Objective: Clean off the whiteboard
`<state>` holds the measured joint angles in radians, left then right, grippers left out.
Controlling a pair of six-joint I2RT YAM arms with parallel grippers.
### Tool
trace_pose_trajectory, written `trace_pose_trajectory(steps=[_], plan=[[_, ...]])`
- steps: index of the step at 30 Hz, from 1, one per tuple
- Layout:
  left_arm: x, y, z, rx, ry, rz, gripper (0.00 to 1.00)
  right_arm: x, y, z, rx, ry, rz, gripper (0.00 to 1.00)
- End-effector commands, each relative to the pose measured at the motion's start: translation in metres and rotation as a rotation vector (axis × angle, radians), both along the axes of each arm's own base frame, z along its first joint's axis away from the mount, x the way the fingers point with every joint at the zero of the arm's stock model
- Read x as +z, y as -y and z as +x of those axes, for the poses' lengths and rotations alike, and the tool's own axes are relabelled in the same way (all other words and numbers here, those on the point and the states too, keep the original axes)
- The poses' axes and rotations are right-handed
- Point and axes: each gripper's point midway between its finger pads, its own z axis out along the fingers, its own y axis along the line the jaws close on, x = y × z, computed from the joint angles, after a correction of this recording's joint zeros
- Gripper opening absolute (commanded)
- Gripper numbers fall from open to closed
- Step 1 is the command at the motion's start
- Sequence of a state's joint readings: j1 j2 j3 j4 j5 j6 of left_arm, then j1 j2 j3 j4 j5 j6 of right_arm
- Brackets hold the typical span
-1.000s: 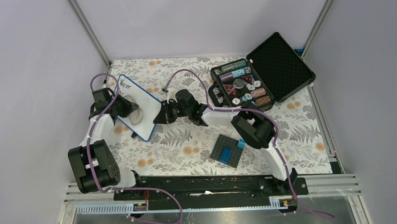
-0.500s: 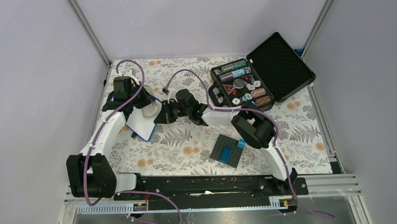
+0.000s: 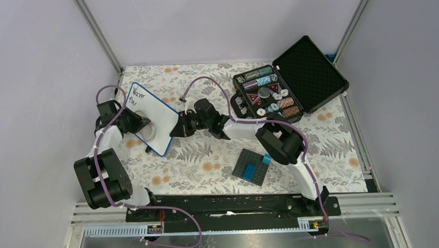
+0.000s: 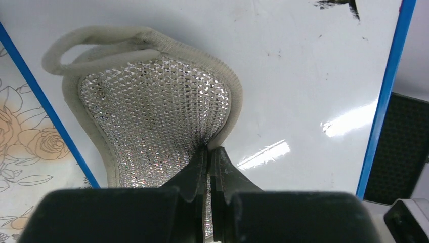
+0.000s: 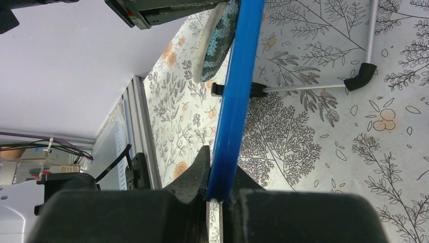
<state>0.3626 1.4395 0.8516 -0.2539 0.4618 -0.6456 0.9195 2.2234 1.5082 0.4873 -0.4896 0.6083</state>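
Note:
The whiteboard (image 3: 161,116) is white with a blue rim and stands tilted on a small stand at the table's left. Dark handwriting (image 3: 137,96) remains at its far end; the rest of its face is wiped. My left gripper (image 3: 143,124) is shut on a silver mesh scrubbing pad (image 4: 157,106) with a beige rim, pressed flat on the board face (image 4: 303,76). My right gripper (image 3: 177,129) is shut on the board's blue edge (image 5: 235,101), holding its right side. The pad (image 5: 217,35) shows edge-on against the board's face in the right wrist view.
An open black case (image 3: 293,85) of poker chips lies at the back right. A dark grey studded plate (image 3: 251,167) with blue bricks lies in front of the right arm. The board's black stand leg (image 5: 361,76) rests on the floral cloth.
My left gripper swept the pad across to the board's right edge, then back to the left. The handwriting at the far end still shows. The right arm held still.

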Motion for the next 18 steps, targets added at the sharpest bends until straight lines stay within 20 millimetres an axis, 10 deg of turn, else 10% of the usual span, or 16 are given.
trace_pose_trajectory(steps=[1,10,18], plan=[[-0.021,0.039,-0.012,-0.122,-0.054,0.0,0.0,0.032,-0.028,-0.068,0.26,0.1,0.086,0.0],[0.057,0.1,0.012,-0.316,0.173,0.216,0.0,0.028,-0.03,-0.068,0.262,0.092,0.08,0.0],[0.012,0.031,0.021,-0.108,0.008,0.01,0.0,0.028,-0.029,-0.068,0.259,0.099,0.075,0.0]])
